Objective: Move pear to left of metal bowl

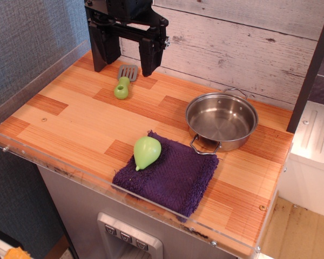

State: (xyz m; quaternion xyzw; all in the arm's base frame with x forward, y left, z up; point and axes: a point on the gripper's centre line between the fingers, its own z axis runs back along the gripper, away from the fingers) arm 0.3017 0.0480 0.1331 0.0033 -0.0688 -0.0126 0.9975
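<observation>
One pear [146, 151] lies on its side on the far left corner of the purple cloth [170, 178], pointed tip toward the near edge, just left of and nearer than the bowl [221, 120], whose near handle touches the cloth. The gripper [126, 58] hangs at the far left of the table [70, 116], jaws wide and holding nothing, with the spatula [123, 82] lying just below it.
</observation>
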